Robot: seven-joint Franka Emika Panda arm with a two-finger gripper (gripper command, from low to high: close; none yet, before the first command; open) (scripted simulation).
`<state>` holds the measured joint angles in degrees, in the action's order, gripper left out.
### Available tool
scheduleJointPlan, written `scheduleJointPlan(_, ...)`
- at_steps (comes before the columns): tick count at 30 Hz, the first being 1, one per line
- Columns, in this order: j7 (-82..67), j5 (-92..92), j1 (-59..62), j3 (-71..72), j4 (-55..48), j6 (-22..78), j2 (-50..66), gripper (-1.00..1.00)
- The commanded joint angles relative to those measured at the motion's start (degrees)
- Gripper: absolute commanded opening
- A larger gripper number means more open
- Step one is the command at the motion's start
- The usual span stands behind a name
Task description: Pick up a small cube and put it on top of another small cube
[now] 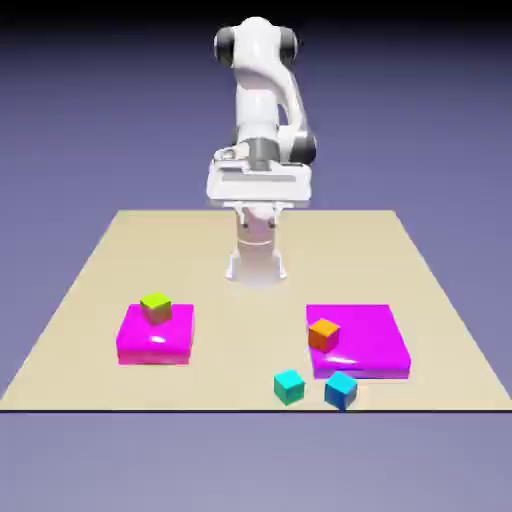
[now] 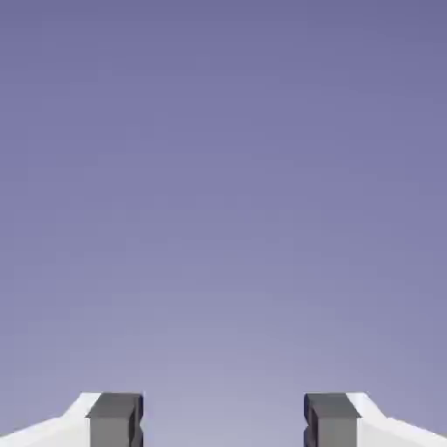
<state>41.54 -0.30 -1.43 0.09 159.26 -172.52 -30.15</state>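
Nearest us, blue cube (image 1: 341,389) and teal cube (image 1: 289,386) sit apart on the tabletop (image 1: 90,280); our hand (image 2: 223,421) is spread wide, holding nothing, facing plain backdrop.

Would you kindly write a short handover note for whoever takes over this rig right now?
Gripper: open and empty; the hand view shows only the backdrop between the fingers. The arm is raised near its base, away from every cube.
Cubes: the green cube sits on the left magenta block; the orange cube sits on the right magenta block; the teal cube and the blue cube rest on the table near its front edge, apart.
Done: nothing; no small cube is stacked on another.
Left: grasp one small cube and set it on another.
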Motion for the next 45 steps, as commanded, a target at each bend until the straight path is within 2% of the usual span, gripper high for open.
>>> scheduleJointPlan(1, -0.76, -0.25, -0.62, 0.08, -1.44, 1.24, 2.08, 0.00)
scheduleJointPlan(27, -20.30, -6.66, -16.50, 2.05, -38.69, 33.08, 55.67, 0.00)
scheduleJointPlan(33, -19.46, -7.73, -16.85, 1.10, -39.29, 25.27, 64.10, 0.00)
scheduleJointPlan(34, -19.46, -7.73, -16.85, 1.10, -39.29, 25.27, 64.10, -1.00)
scheduleJointPlan(39, -20.29, -6.68, -16.51, 2.04, -38.70, 32.97, 55.80, -1.00)
scheduleJointPlan(45, -16.14, -4.52, -14.64, 4.55, -29.75, 36.67, 43.34, -1.00)
